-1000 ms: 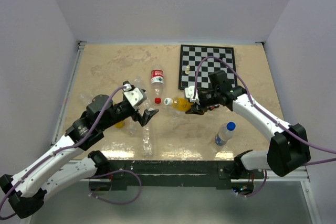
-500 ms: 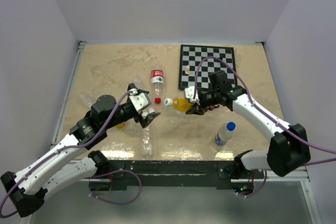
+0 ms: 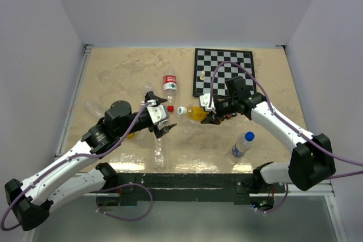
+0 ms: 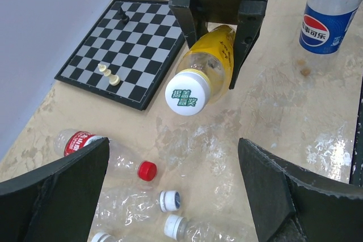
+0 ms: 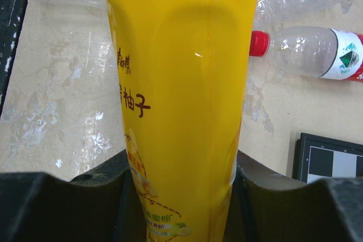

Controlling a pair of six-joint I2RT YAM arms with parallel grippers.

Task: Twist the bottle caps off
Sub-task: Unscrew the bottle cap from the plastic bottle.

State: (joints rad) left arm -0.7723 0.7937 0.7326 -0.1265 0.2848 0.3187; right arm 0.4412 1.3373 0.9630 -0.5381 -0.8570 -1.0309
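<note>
Your marbled beige tabletop sits between pale walls; left jaws spread, right jaws pinch the yellow bottle

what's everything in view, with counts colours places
yellow bottle: 1, white cap, gripped mid-table
second yellow bottle: 1, mostly hidden, near left
blue-label bottle: 1, clear, blue cap, upright near right
red-label bottle: 1, clear, red cap, lying mid-table
unlabelled bottles: several, clear, lying left of centre
chessboard: 1, black-white, far right
chess pieces: few pale, one black, on board
left end effector: open, empty
right end effector: shut on yellow bottle
</note>
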